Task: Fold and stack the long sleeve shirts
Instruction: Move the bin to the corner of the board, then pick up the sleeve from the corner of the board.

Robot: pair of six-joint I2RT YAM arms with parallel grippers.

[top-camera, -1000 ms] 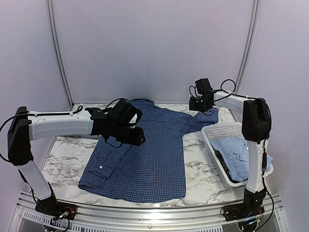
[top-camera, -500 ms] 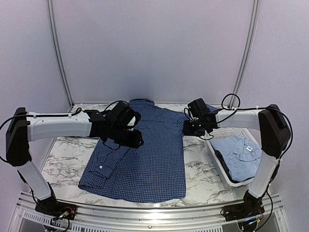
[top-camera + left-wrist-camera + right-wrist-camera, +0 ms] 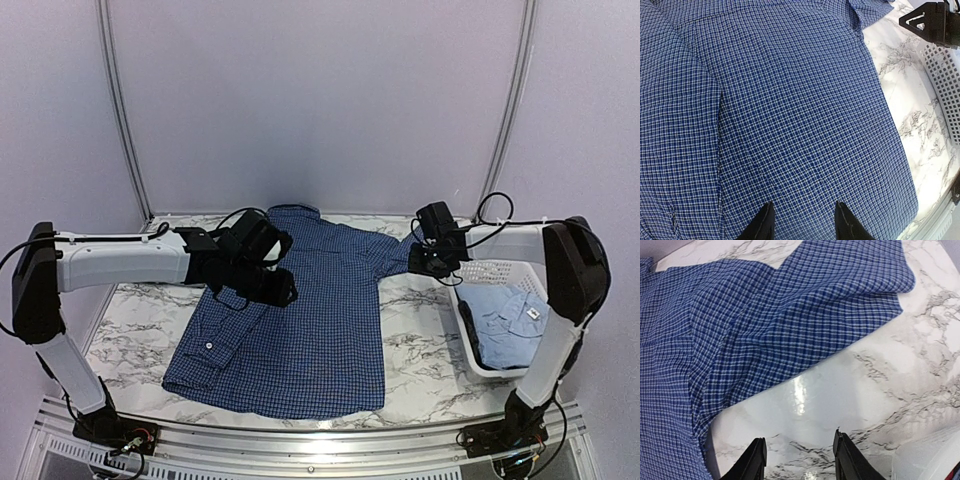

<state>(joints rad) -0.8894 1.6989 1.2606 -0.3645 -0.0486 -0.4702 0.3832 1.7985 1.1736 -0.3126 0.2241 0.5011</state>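
Note:
The dark blue checked shirt [image 3: 310, 310] lies flat on the marble table, collar at the back, its left sleeve folded in over the body. My left gripper [image 3: 280, 285] hovers open and empty over the shirt's left chest; the left wrist view [image 3: 802, 222] shows only checked cloth [image 3: 790, 110] under it. My right gripper [image 3: 425, 262] is open and empty over bare marble beside the shirt's right sleeve [image 3: 805, 315]; the right wrist view [image 3: 800, 460] shows it holds nothing. A light blue shirt [image 3: 505, 315] lies in the basket. The grey shirt is not in view.
A white plastic basket [image 3: 480, 272] stands at the table's right side, close under my right arm. The marble table [image 3: 135, 320] ends at a metal rail at the front. Purple walls close off the back and sides.
My right gripper has swung from the back right corner in over the sleeve, then back out to the right beside the basket. The basket has shifted to the right. My left gripper has barely moved.

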